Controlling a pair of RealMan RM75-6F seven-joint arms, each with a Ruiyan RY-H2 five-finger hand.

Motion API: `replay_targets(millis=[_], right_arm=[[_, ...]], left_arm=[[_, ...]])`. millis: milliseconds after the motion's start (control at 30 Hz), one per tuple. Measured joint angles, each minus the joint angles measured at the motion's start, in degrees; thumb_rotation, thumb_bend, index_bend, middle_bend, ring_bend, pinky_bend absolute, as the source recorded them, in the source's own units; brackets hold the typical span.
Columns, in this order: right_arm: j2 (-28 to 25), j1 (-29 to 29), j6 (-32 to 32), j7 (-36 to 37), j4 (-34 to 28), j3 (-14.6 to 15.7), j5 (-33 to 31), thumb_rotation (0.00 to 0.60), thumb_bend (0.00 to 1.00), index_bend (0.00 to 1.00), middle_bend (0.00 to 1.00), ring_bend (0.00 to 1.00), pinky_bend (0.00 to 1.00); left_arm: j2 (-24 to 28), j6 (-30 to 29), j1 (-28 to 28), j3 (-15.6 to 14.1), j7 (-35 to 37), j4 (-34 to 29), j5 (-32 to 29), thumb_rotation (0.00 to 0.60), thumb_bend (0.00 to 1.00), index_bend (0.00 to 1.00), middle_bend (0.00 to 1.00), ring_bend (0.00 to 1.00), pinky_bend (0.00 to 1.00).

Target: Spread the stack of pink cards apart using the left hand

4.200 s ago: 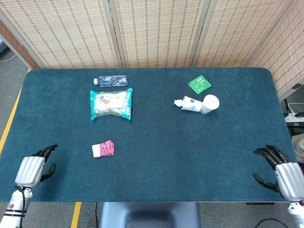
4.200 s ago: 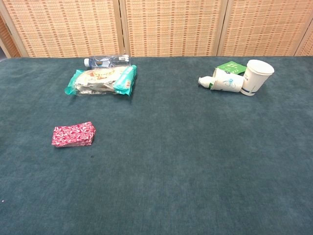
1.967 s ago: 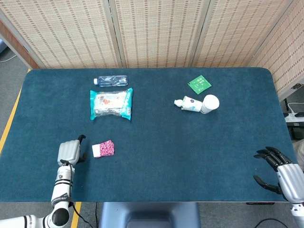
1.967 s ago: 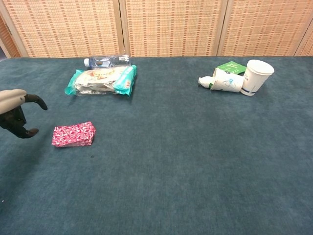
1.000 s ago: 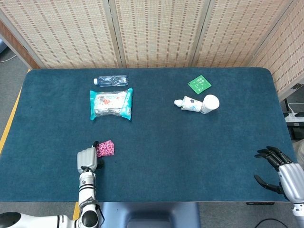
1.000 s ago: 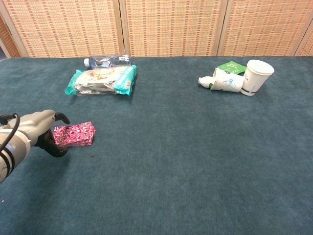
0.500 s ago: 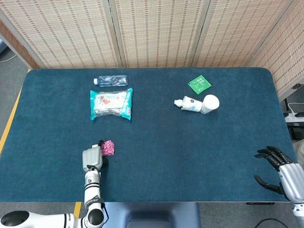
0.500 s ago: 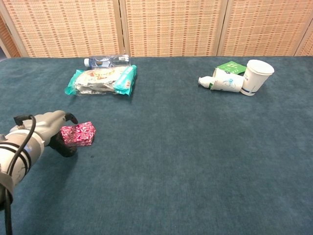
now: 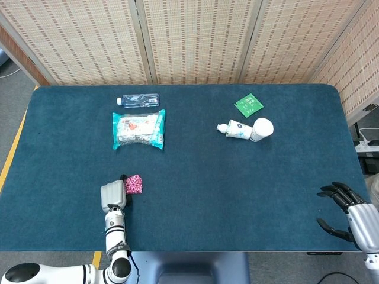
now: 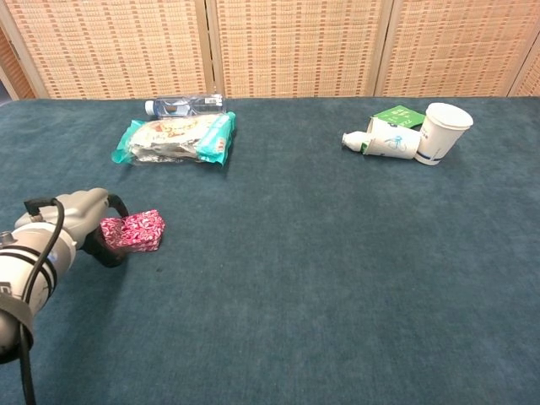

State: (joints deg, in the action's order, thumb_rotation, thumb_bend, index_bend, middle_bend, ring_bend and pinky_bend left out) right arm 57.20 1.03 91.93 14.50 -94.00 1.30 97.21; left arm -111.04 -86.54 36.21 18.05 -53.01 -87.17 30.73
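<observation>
The stack of pink patterned cards (image 9: 135,184) (image 10: 135,230) lies flat on the dark teal table (image 9: 237,177), front left. My left hand (image 9: 112,197) (image 10: 78,223) sits at the stack's left end and covers that end. One dark finger curves over the far edge, and the thumb lies by the near edge. It touches the cards, but the frames do not show whether it grips them. My right hand (image 9: 348,215) hovers off the table's front right corner with its fingers spread and nothing in them. It shows only in the head view.
A snack packet (image 9: 138,129) (image 10: 175,139) and a water bottle (image 9: 139,100) (image 10: 184,105) lie behind the cards. A white cup (image 9: 262,128) (image 10: 442,132), a tipped small bottle (image 9: 235,129) and a green card (image 9: 249,105) sit at the back right.
My left hand swung in from the table's left edge to the cards' left end, then edged slightly back left in the last half second. The stack and my right hand stay put.
</observation>
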Motion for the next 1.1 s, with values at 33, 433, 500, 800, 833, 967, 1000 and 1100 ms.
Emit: replay_targets(millis=[33, 433, 500, 800, 833, 967, 1000, 1100], right_arm=[[0.0, 0.01, -0.06, -0.05, -0.04, 0.0, -0.03, 0.6, 0.13, 0.34, 0.25, 0.16, 0.32], [-0.03, 0.07, -0.2, -0.23, -0.25, -0.01, -0.12, 0.6, 0.13, 0.34, 0.25, 0.16, 0.32], [-0.02, 0.06, -0.19, -0.27, -0.27, -0.02, -0.13, 0.6, 0.13, 0.34, 0.25, 0.16, 0.32], [-0.03, 0.11, -0.32, -0.36, -0.35, -0.04, -0.21, 0.6, 0.13, 0.34, 0.25, 0.16, 0.32], [-0.05, 0.13, -0.38, -0.37, -0.37, -0.04, -0.25, 0.6, 0.13, 0.34, 0.25, 0.16, 0.32], [-0.09, 0.19, -0.55, -0.43, -0.4, -0.02, -0.28, 0.6, 0.13, 0.34, 0.25, 0.16, 0.32], [-0.09, 0.2, -0.57, -0.44, -0.41, -0.02, -0.31, 0.6, 0.13, 0.34, 0.25, 0.16, 0.32], [-0.09, 0.22, -0.62, -0.49, -0.46, -0.02, -0.31, 0.6, 0.13, 0.34, 0.25, 0.16, 0.32]], left_arm=[[0.0, 0.06, -0.05, 0.01, -0.06, 0.04, 0.0, 0.6, 0.37, 0.23, 1.0, 1.0, 1.0], [-0.28, 0.21, -0.86, 0.15, 0.93, 0.61, 1.68, 0.6, 0.37, 0.27, 1.0, 1.0, 1.0], [-0.35, 0.25, -0.99, 0.14, 1.19, 0.7, 1.99, 0.6, 0.37, 0.29, 1.0, 1.0, 1.0], [-0.76, 1.14, -1.36, -0.02, 1.35, 1.84, 2.62, 0.6, 0.37, 0.31, 1.0, 1.0, 1.0], [-0.85, 1.12, -1.39, 0.0, 1.43, 1.98, 2.8, 0.6, 0.37, 0.31, 1.0, 1.0, 1.0], [-0.87, 0.99, -1.61, 0.02, 2.04, 2.05, 3.8, 0.6, 0.37, 0.35, 1.0, 1.0, 1.0], [-0.8, 0.98, -1.73, -0.02, 2.33, 1.99, 4.18, 0.6, 0.37, 0.37, 1.0, 1.0, 1.0], [-0.39, 1.04, -2.14, -0.36, 2.79, 1.59, 5.06, 0.6, 0.37, 0.41, 1.0, 1.0, 1.0]])
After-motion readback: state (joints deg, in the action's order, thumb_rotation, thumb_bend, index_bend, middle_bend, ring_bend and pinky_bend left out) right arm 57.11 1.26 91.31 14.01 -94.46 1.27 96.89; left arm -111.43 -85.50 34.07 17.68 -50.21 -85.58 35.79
